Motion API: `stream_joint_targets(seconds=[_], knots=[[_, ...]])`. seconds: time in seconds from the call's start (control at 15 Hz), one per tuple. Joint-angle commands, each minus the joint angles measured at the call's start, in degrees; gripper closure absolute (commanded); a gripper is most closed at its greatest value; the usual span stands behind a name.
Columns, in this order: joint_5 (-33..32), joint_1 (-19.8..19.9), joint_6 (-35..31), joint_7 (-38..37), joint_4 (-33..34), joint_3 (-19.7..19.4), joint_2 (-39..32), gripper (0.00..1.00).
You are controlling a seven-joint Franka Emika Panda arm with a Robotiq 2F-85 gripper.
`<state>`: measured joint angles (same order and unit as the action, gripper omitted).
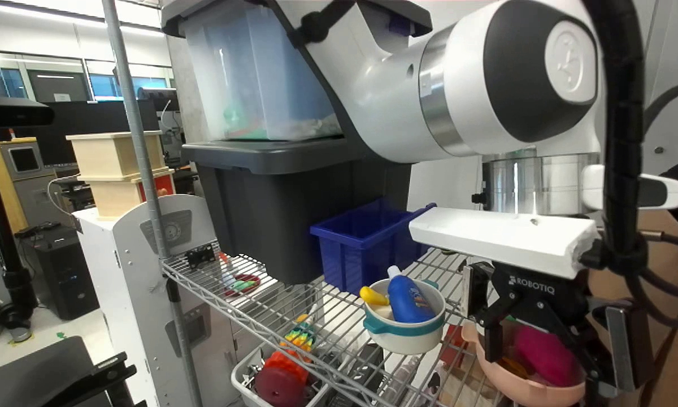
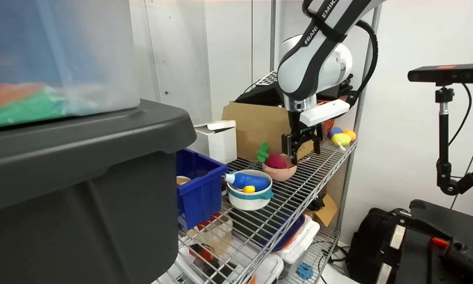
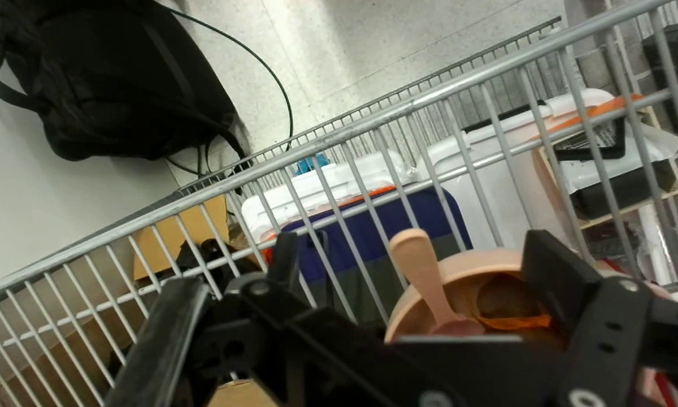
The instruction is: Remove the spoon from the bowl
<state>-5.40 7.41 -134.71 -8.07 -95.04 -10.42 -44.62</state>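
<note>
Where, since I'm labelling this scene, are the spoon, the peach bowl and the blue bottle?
Spoon (image 3: 428, 282): in the wrist view, on its handle.
Peach bowl (image 2: 280, 174): in an exterior view, on its outer wall.
Blue bottle (image 1: 410, 303): in an exterior view, on the side of its body.

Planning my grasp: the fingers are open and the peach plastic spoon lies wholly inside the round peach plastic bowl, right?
Not wholly: the wrist view shows the spoon in the bowl, its handle sticking out past the rim. The fingers are indeed open.
</note>
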Motion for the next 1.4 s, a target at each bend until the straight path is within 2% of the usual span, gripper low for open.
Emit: stream_joint_targets(seconds=[0.0,0.13,0.2,0.27,0.4,0.67,1.0,1.33], knots=[[-0.38,-0.67,0.67,-1.65,3.59,-0.89,-2.98,0.00],[-0.21,-0.56,0.89,-1.55,4.34,-0.71,-3.80,0.00],[-0.16,-0.54,0.97,-1.47,4.64,-0.64,-4.19,0.05],[-0.18,-0.60,0.89,-1.49,4.77,-0.64,-4.48,0.26],[-0.10,-0.62,0.93,-1.38,5.17,-0.55,-4.82,0.32],[0.01,-0.69,0.91,-1.30,5.51,-0.42,-5.07,0.64],[0.04,-0.75,0.87,-1.25,5.50,-0.41,-4.90,0.99],[0.19,-0.59,0.74,-1.00,5.37,-0.28,-4.55,1.00]])
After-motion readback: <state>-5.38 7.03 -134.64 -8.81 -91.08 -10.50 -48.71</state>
